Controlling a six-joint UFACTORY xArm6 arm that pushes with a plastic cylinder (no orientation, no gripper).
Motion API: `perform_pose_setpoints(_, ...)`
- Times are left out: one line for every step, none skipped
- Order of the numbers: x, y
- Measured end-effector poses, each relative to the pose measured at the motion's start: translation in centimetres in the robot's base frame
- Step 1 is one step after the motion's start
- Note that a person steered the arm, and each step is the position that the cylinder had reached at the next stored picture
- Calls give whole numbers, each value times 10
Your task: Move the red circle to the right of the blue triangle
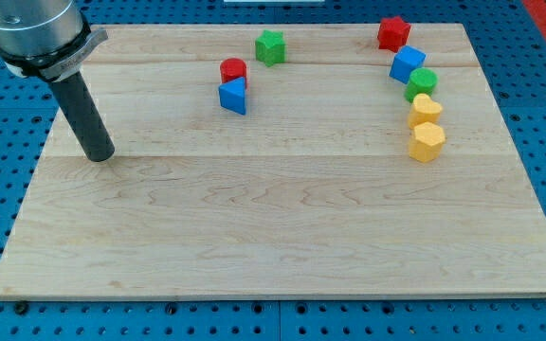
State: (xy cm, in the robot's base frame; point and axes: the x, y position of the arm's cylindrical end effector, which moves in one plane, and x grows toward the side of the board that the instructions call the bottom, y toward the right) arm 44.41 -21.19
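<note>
The red circle (233,69) sits near the board's top, left of centre, touching the top edge of the blue triangle (233,96) just below it. My tip (100,155) rests on the board at the view's left, well to the left of and a little below both blocks, touching neither. The rod rises up and left to the arm's grey housing in the view's top left corner.
A green star (270,46) lies right of the red circle at the top. At the view's right a red star (393,33), blue cube (407,64), green circle (423,82) and two yellow blocks (426,110) (427,142) form a column.
</note>
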Motion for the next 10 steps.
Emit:
perform_pose_setpoints(-1,-2)
perform_pose_setpoints(-53,20)
perform_pose_setpoints(-92,60)
perform_pose_setpoints(-100,109)
perform_pose_setpoints(-148,108)
perform_pose_setpoints(-176,147)
perform_pose_setpoints(-156,166)
perform_pose_setpoints(-120,171)
perform_pose_setpoints(-108,171)
perform_pose_setpoints(-93,147)
